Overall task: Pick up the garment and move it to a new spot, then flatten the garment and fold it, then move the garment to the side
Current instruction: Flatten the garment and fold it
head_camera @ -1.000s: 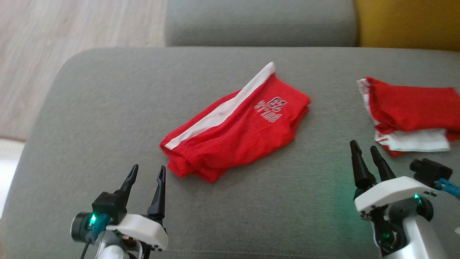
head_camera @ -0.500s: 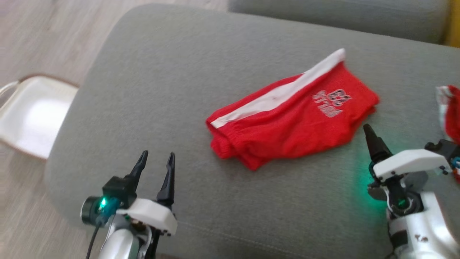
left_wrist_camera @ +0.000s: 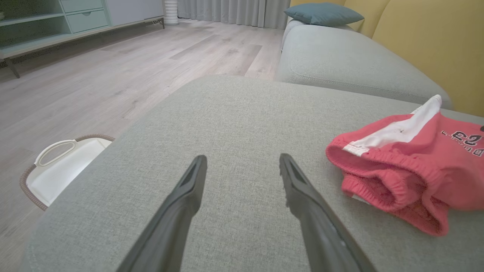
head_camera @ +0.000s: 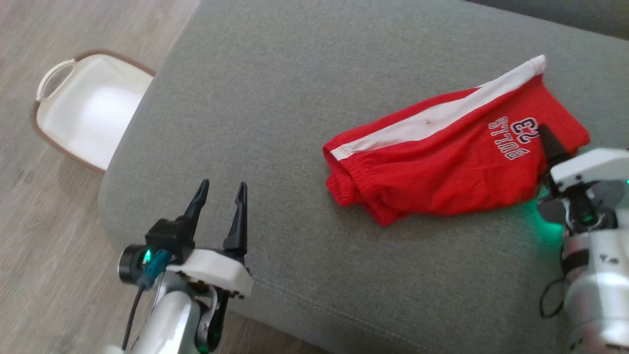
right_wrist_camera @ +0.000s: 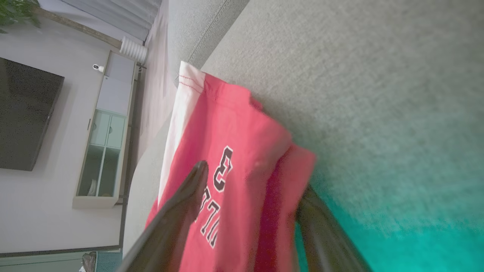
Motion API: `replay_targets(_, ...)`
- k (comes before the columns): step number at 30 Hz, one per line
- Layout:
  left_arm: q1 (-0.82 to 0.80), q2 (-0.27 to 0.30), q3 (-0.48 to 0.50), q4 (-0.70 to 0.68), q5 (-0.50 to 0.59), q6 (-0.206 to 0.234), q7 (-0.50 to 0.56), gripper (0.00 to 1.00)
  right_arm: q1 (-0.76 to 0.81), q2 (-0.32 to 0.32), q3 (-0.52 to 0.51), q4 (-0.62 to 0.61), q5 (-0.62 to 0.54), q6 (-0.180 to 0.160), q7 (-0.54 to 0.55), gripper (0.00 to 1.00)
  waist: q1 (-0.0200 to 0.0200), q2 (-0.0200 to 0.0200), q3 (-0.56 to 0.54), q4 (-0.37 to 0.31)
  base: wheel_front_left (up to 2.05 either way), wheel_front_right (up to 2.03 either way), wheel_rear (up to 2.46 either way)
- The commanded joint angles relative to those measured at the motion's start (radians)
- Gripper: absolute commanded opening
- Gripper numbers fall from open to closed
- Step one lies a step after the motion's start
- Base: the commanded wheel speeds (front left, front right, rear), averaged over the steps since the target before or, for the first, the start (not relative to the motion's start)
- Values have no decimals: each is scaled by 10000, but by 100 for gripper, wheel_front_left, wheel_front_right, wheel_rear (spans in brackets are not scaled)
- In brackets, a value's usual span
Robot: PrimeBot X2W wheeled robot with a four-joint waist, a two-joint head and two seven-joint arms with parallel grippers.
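Observation:
The garment (head_camera: pixel 442 167) is a pair of red shorts with a white side stripe and a printed number, lying folded on the grey cushion (head_camera: pixel 295 98). My right gripper (right_wrist_camera: pixel 254 177) is open at the garment's (right_wrist_camera: pixel 234 143) right end. One finger (head_camera: pixel 549 145) lies over the printed part and the other sits low at the folded edge, so the cloth is between the spread jaws. My left gripper (head_camera: pixel 222 185) stands open over bare cushion near the front left corner, well left of the garment (left_wrist_camera: pixel 408 162), with nothing between its fingers (left_wrist_camera: pixel 189 196).
A white basket (head_camera: pixel 54 78) with a brown rim stands on the wooden floor left of the cushion, also in the left wrist view as the basket (left_wrist_camera: pixel 53 151). The cushion's front edge runs just under my left gripper. A second grey seat (left_wrist_camera: pixel 340 56) and a yellow backrest (left_wrist_camera: pixel 435 45) lie beyond.
The head camera has swung left, bringing the basket into view. My right gripper has moved forward onto the garment's right end. The left gripper has moved left, still open.

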Motion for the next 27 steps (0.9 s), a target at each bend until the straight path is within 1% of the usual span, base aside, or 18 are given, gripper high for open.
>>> replay_targets(1, -442, 30, 222, -338, -47, 112, -124, 100, -191, 158, 129, 230, -123, -7, 178, 100, 0, -1, 132, 135, 0, 0, 0)
replay_targets(6, -566, 27, 7, -397, -194, 270, -124, 100, -912, 11, -626, 1115, -860, -7, 405, 100, 0, -1, 291, 363, 0, 0, 0)
replay_targets(7, -584, 26, -38, -390, -150, 299, -124, 100, -1040, -17, -747, 1275, -1031, -7, 390, 61, 0, -1, 305, 388, 0, 0, 0)
replay_targets(8, -594, 26, -79, -390, -119, 317, -124, 100, -1153, -40, -847, 1406, -1213, -7, 333, 2, 0, -1, 314, 407, 0, 0, 0)
replay_targets(9, -596, 26, -107, -394, -105, 333, -124, 100, -1259, -43, -943, 1519, -1369, -7, 273, 0, 0, -1, 317, 416, 0, 0, 0)
replay_targets(16, -572, 25, -42, -340, -90, 374, -124, 100, -1601, 89, -1355, 1857, -1870, -7, -144, 0, 0, -1, 124, 233, 0, 0, 0)
replay_targets(20, -563, 25, -35, -306, -83, 343, -124, 100, -1611, 169, -1487, 1729, -1781, -7, -355, 0, 0, -1, -47, 26, 0, 0, 0)
replay_targets(27, -404, 25, 64, -190, 18, 265, -124, 100, -1252, 258, -1708, 1169, -1189, -7, -671, 0, 0, -1, -504, -466, 0, 0, 0)
